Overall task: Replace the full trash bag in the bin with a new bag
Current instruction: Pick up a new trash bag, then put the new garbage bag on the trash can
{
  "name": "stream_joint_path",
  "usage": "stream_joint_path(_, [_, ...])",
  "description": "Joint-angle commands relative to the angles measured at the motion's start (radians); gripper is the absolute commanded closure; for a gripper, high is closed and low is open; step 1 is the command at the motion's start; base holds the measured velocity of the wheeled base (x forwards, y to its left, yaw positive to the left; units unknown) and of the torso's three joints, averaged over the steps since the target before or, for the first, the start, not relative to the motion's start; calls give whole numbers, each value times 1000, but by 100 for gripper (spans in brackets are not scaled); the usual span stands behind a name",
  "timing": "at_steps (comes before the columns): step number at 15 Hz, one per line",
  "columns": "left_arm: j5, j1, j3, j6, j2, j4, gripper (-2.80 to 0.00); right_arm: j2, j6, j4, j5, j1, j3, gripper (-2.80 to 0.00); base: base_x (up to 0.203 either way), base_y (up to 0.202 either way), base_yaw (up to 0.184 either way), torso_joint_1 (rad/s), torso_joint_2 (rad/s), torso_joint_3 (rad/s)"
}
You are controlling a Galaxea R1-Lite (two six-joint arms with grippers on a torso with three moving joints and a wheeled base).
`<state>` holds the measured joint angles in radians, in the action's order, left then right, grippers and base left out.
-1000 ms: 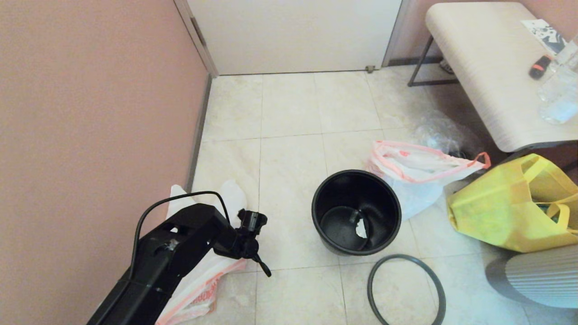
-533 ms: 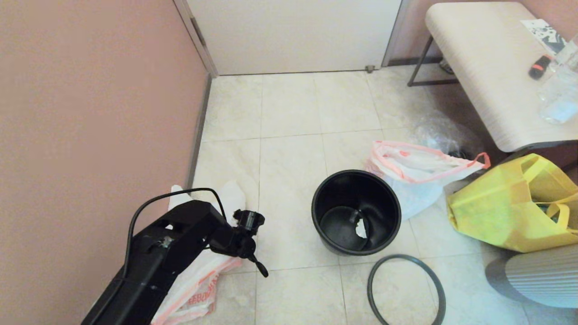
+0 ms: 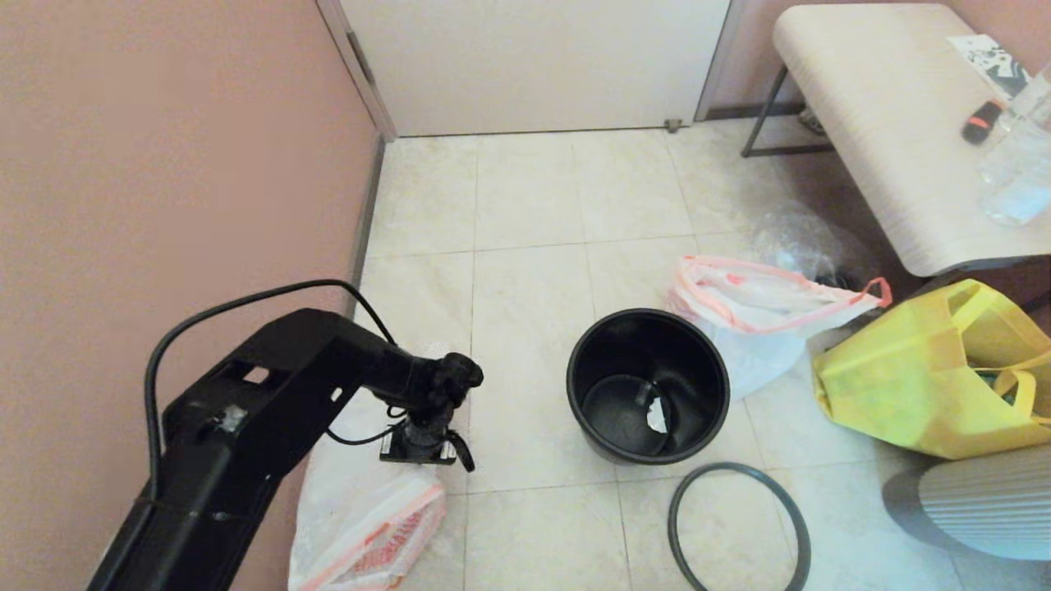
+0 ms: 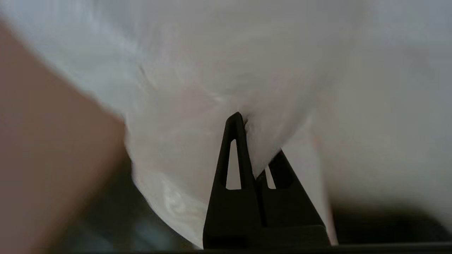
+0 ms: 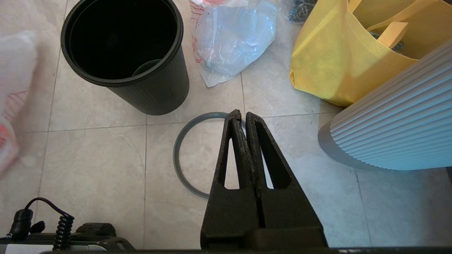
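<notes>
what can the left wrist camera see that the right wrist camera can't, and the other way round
Only the left wrist view shows the left tool shut, pinching a fold of the new bag. Only the right wrist view shows the shut, empty right tool, the bin, its hoop on the floor, the full trash bag and a yellow tote. Both catch the new bag's white plastic.

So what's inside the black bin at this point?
No bag lines the bin: its bare black walls show, with a small white scrap on the bottom. The near part of the bottom is hidden behind the bin's own wall.
</notes>
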<state>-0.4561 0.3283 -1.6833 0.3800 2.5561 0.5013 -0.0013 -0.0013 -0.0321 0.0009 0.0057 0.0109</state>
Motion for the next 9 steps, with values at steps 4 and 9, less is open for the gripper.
stream_joint_path(4, [139, 79, 19, 99, -262, 169, 0, 1, 0, 0, 1, 0, 0, 0, 0, 0, 0, 0, 0, 0])
stream_joint_path(9, [196, 164, 7, 131, -474, 289, 0, 1, -2, 0, -1, 0, 0, 0, 0, 0, 0, 0, 0, 0])
